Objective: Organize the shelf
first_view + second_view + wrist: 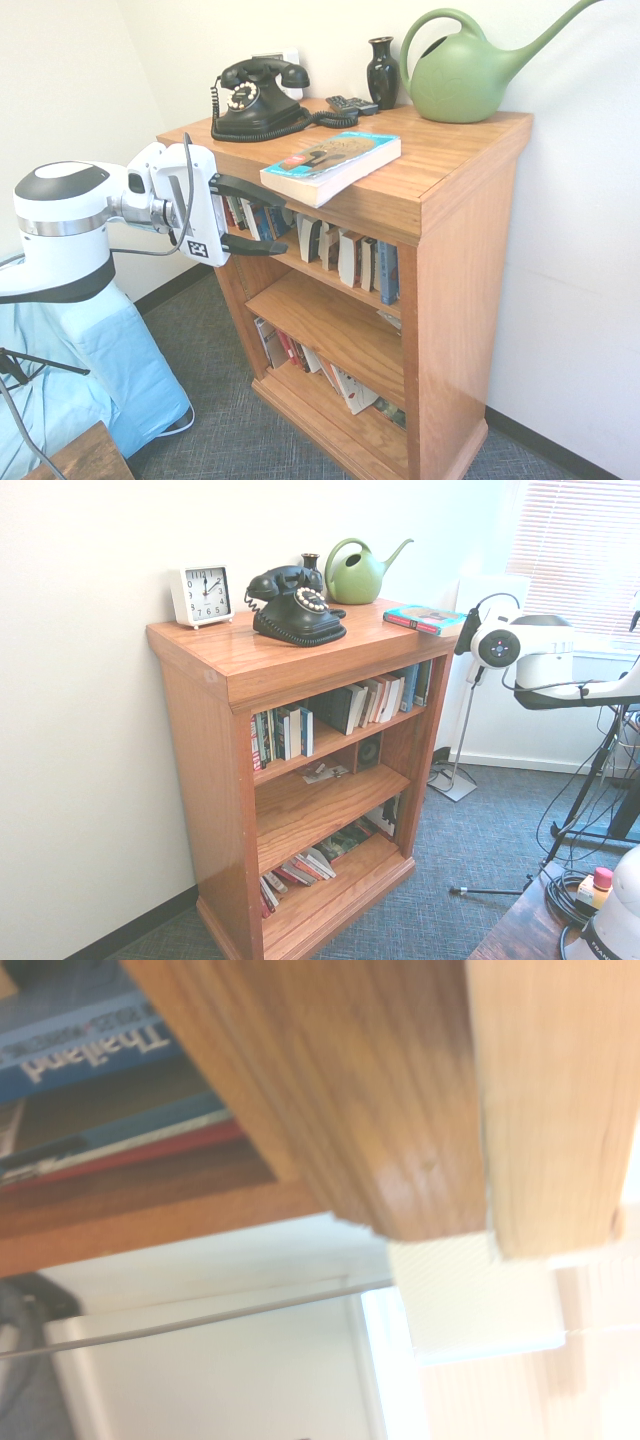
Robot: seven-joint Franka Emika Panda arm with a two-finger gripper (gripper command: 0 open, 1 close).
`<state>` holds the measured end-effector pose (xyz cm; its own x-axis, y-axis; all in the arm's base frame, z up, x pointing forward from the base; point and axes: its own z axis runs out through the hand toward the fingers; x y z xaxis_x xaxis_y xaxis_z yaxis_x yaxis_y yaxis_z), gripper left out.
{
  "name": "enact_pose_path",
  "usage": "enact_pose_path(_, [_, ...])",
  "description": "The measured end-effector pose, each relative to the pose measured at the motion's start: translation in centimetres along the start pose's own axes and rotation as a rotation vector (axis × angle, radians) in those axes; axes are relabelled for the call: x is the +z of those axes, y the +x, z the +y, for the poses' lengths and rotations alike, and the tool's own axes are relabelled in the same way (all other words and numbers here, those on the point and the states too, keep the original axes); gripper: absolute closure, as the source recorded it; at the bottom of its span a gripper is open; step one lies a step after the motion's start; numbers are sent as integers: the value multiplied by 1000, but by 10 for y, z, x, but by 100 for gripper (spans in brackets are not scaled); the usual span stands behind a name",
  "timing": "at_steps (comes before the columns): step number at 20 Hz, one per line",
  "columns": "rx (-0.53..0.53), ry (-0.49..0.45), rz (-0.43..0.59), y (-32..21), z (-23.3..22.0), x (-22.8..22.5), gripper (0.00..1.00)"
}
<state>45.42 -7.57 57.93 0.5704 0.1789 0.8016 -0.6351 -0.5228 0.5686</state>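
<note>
- Shelf: you see an orange-brown wooden bookcase standing against the white wall, with three tiers under a thick overhanging top.
- On its top lie a paperback book near the front edge, a black rotary telephone, a dark vase, a green watering can and a white alarm clock.
- Your upper tier holds a row of upright books; the bottom tier holds leaning books.
- In the wrist view, one blue spine reads "Thailand".
- Gripper: its black fingers are spread apart, pinching nothing, pointing roughly level at the corner of the upper tier, just below the overhang.
</note>
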Motion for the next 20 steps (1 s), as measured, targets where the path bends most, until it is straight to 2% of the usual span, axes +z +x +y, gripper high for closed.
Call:
enact_pose_path(9, [-42, -34, 92, 30, -20, -14, 0])
enact_pose_path(20, [-60, -39, 93, 63, -68, 8, 0])
